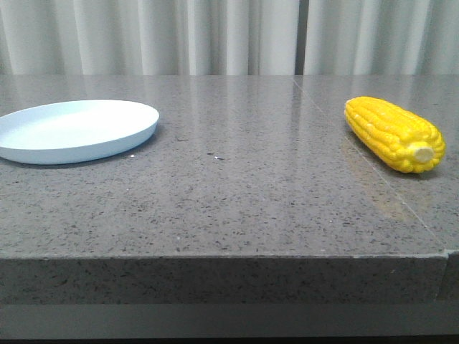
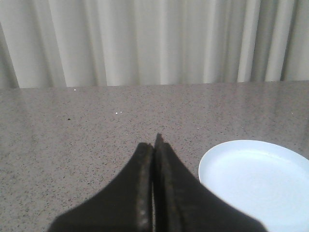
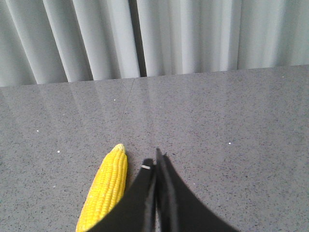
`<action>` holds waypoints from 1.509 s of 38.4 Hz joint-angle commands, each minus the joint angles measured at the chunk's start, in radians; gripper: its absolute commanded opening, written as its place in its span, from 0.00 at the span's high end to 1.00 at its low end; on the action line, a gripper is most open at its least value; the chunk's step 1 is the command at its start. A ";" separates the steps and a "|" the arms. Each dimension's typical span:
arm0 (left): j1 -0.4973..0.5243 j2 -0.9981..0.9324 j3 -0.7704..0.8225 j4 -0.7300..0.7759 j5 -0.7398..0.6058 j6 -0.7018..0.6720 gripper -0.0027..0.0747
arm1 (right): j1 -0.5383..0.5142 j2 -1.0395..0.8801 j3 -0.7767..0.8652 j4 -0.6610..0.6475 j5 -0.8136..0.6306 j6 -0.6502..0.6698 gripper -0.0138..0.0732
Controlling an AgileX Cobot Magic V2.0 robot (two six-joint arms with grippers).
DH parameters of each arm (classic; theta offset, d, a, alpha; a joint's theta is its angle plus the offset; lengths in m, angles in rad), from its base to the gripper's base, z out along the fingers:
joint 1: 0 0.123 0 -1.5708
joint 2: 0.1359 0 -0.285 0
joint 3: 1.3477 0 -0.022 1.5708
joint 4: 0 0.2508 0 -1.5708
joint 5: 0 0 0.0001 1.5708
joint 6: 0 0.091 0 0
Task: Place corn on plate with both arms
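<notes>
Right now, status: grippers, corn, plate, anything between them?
Left gripper shut, empty. Right gripper shut, empty, high above the table. Corn on table right, plate left, bare. Nothing between them.

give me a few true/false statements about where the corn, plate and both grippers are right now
1. The corn lies on the plate. False: it lies on the table, far to the plate's right.
2. The left gripper is shut. True.
3. The right gripper holds the corn. False: it is shut and empty, well away from the corn.
4. The plate is empty. True.
</notes>
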 commanded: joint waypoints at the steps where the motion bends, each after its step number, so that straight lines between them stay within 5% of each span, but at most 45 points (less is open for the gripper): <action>1: 0.001 0.014 -0.037 0.001 -0.097 0.000 0.82 | -0.002 0.014 -0.038 0.008 -0.075 -0.011 0.63; 5: 0.001 0.014 -0.037 0.001 -0.097 0.000 0.48 | -0.002 0.014 -0.038 0.008 -0.075 -0.011 0.32; 11: 0.001 0.014 -0.037 0.001 -0.097 0.000 0.06 | -0.002 0.014 -0.038 0.008 -0.075 -0.011 0.07; 25: -0.001 0.038 -0.037 0.001 -0.137 0.000 0.16 | -0.002 0.014 -0.038 0.008 -0.075 -0.011 0.08; 33: -0.048 0.265 -0.132 -0.006 -0.099 0.000 0.17 | -0.002 0.014 -0.038 0.008 -0.075 -0.011 0.08; 45: -0.157 0.667 -0.455 -0.006 0.279 0.000 0.17 | -0.002 0.014 -0.038 0.008 -0.075 -0.011 0.08; 58: -0.158 1.051 -0.769 -0.033 0.625 0.000 0.17 | -0.002 0.014 -0.038 0.008 -0.075 -0.011 0.08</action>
